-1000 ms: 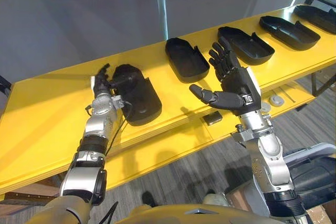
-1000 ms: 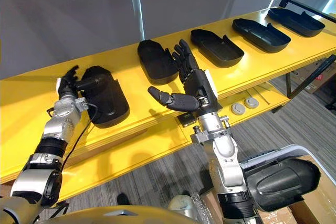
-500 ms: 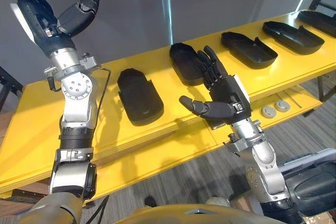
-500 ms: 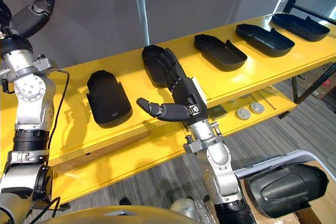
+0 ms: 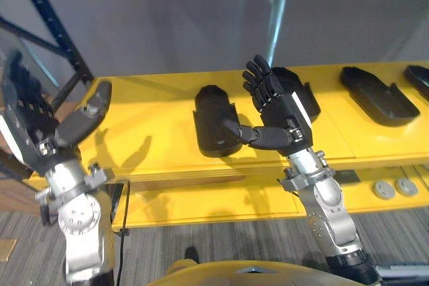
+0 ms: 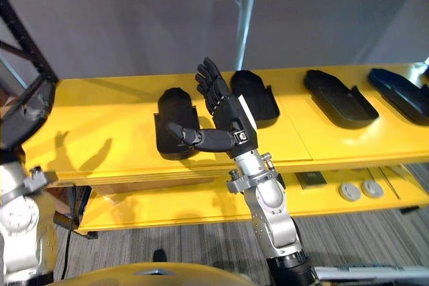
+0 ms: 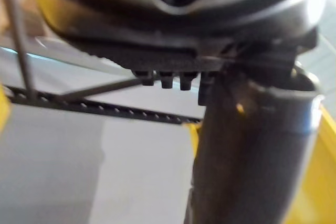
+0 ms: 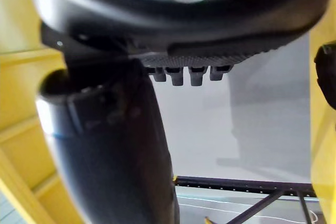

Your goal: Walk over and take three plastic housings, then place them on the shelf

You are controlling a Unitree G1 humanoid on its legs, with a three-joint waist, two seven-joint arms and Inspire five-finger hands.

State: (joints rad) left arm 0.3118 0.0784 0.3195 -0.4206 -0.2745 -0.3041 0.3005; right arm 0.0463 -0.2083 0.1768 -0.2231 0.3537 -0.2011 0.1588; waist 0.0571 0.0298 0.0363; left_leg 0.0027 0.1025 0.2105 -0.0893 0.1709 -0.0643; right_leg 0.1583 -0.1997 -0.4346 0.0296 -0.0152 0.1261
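We've got both our left hand [image 5: 32, 135] and right hand [image 5: 285, 115] raised with fingers spread and holding nothing, probably because the black plastic housings [image 5: 211, 115] already sit in a row on the yellow shelf [image 5: 154, 145].

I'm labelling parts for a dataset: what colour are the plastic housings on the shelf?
Black; the housings show best in the right eye view, on the yellow shelf.

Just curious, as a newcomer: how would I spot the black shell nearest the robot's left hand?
Find the long yellow shelf against the grey wall; black housings lie in a row on it. Yours is the leftmost housing, with bare yellow shelf to its left.
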